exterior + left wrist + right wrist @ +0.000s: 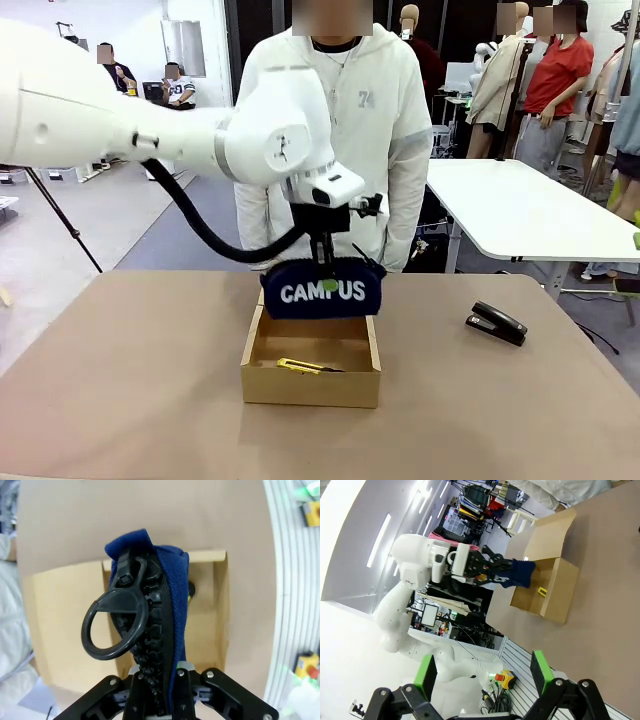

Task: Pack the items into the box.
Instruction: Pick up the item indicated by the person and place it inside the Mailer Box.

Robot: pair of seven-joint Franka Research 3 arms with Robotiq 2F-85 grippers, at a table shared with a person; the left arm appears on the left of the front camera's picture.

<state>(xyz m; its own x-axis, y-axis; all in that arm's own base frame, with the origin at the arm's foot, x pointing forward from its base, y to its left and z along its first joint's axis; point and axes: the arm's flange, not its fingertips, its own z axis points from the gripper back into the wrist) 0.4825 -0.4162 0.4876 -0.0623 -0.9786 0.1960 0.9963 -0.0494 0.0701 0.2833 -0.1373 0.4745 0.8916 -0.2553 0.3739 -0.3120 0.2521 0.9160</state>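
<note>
1 stapler (pixel 497 323), front view; ring pull (pixel 120 604) on pouch (pixel 172 595), left wrist view

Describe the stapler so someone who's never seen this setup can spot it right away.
On the brown table, find the open cardboard box near the middle; the stapler lies on bare tabletop off to its right, well apart. It is small, black and wedge-shaped, unlike the yellow utility knife inside the box and the navy pouch held by the left gripper above it.
</note>
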